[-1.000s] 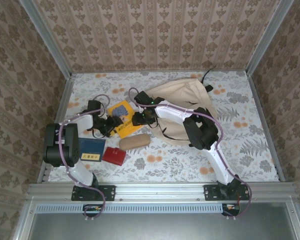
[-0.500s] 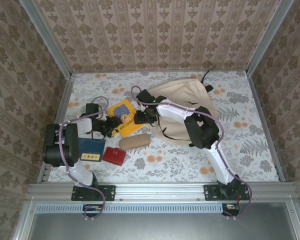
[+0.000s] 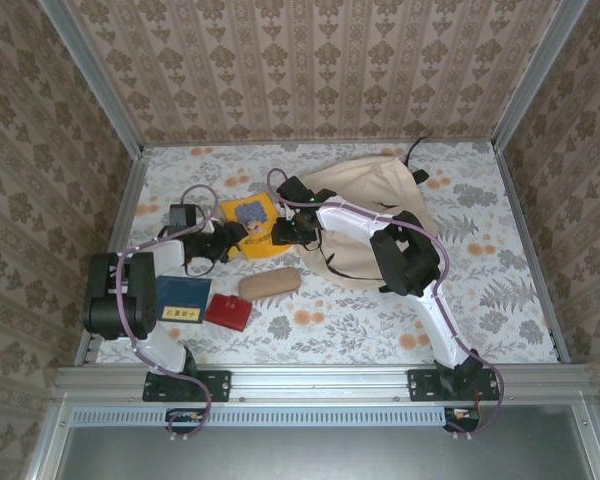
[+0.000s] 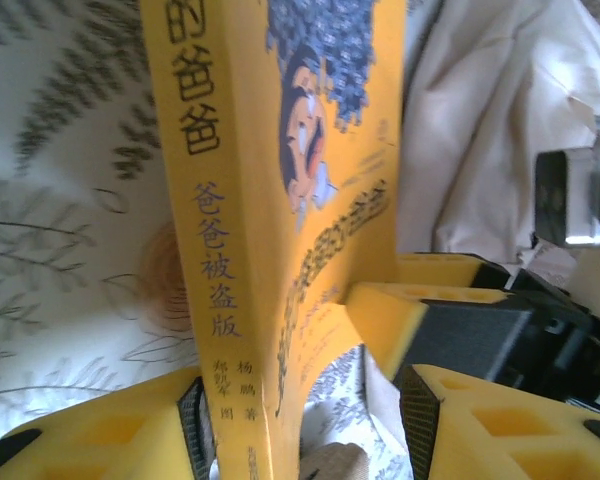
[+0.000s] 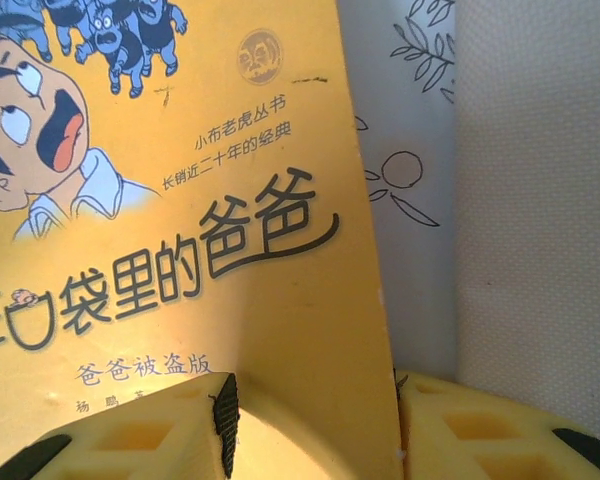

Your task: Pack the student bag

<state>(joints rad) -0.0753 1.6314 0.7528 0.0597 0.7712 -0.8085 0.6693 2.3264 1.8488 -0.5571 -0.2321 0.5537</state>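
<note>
The student bag (image 3: pixel 375 205), beige and soft, lies at the back middle of the table; its cloth also shows in the wrist views (image 4: pixel 500 110) (image 5: pixel 540 200). A yellow picture book (image 3: pixel 250 215) is tilted up just left of the bag. My right gripper (image 3: pixel 280 232) (image 5: pixel 310 400) is shut on the book's corner (image 5: pixel 280 300), and the cover bows between its pads. My left gripper (image 3: pixel 223 240) (image 4: pixel 305 400) stands open around the spine (image 4: pixel 220 260). One pad touches the spine; the other (image 4: pixel 418 420) is apart from the cover.
A brown pencil case (image 3: pixel 270 282), a red wallet-like item (image 3: pixel 228 311) and a dark blue booklet (image 3: pixel 183 298) lie in front of the book on the left. The floral tablecloth (image 3: pixel 500 290) is bare on the right. Metal rails and papered walls ring the table.
The yellow book has moved toward the back of the table and closer to the bag, with both grippers following it. Both pairs of jaws have narrowed slightly.
</note>
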